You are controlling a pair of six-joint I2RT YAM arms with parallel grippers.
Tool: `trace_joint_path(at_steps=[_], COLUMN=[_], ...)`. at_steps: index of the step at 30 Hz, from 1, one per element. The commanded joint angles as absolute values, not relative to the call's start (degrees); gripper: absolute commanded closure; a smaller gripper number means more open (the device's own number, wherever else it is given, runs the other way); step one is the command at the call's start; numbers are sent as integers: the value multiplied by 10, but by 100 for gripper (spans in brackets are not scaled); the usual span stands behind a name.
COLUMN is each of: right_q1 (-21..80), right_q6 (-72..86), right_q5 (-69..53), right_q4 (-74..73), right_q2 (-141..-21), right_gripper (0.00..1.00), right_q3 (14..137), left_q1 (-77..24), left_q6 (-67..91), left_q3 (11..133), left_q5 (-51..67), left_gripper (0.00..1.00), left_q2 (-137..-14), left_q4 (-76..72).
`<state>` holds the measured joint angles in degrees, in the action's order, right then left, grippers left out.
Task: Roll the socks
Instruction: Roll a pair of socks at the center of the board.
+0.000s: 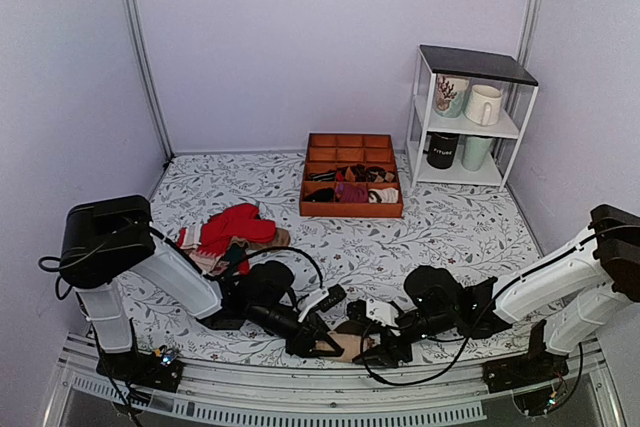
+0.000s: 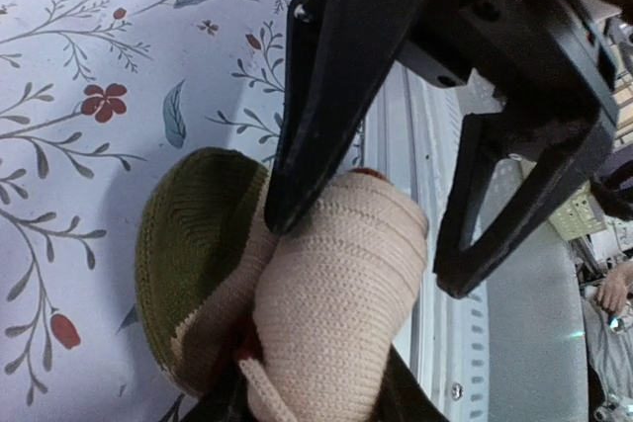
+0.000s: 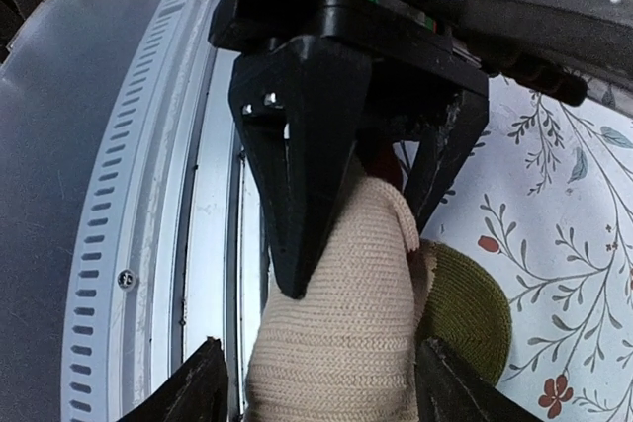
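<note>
The socks point(image 1: 352, 343) are a beige ribbed roll with an olive-green toe, at the table's near edge between both grippers. In the left wrist view the roll point(image 2: 336, 284) lies with the olive toe point(image 2: 188, 234) beside it on the cloth. My left gripper point(image 2: 312, 397) is partly open at one end of the roll. My right gripper point(image 3: 326, 387) is open, with its jaws either side of the roll point(image 3: 336, 323). One right fingertip point(image 2: 285, 214) touches the roll and the other stands just off it. A bit of maroon cuff shows under the left gripper's fingers.
A metal rail point(image 1: 300, 387) runs along the table's near edge, right beside the roll. A pile of red socks point(image 1: 235, 227) lies at the left. An orange compartment tray point(image 1: 352, 142) holds small sock bundles at the back. A white shelf point(image 1: 512, 127) with mugs stands at the back right.
</note>
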<state>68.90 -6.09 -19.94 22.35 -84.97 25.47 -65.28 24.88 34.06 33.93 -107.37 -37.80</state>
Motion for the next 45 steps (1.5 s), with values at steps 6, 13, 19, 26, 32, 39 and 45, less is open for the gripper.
trace_joint_path(at_steps=[6, 13, 19, 26, 32, 39, 45], right_q1=[699, 700, 697, 664, 644, 627, 619], right_q6=[-7, 66, 124, 160, 160, 147, 138], right_q5=[-223, -222, -241, -268, -311, -342, -345], right_q4=[255, 258, 258, 264, 244, 215, 203], right_q2=[-910, -948, -981, -1006, -1042, -1068, -1066], right_gripper=[53, 77, 80, 80, 81, 81, 81], right_q3=[279, 264, 257, 248, 276, 300, 304], left_q1=[-654, -653, -652, -654, -676, -705, -711], left_q6=[250, 243, 157, 49, -20, -33, -16], left_q3=[321, 323, 321, 266, 164, 173, 181], left_q5=[323, 292, 234, 141, 121, 149, 157], left_gripper=[70, 60, 60, 61, 55, 54, 54], left_q2=[-1121, -1112, -1021, -898, -844, -946, -983], left_q4=[-220, -231, -250, -347, -495, -557, -563])
